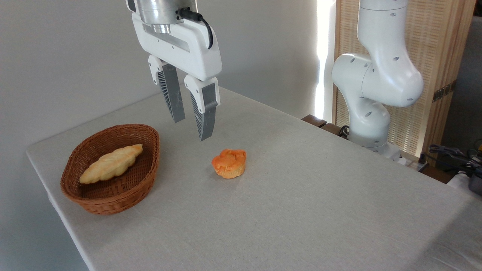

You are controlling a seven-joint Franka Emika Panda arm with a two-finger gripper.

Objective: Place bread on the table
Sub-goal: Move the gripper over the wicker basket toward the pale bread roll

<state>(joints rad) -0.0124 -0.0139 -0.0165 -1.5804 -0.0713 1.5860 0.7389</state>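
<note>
Bread (111,163), a long pale-golden braided loaf, lying aslant inside the brown oval wicker basket (143,184) at far left of the light-grey cloth table (301,195). Likely light, soft, crushable; best pinched gently across the thick middle. Two-finger gripper (192,129) up high, fingers apart, empty.
</note>
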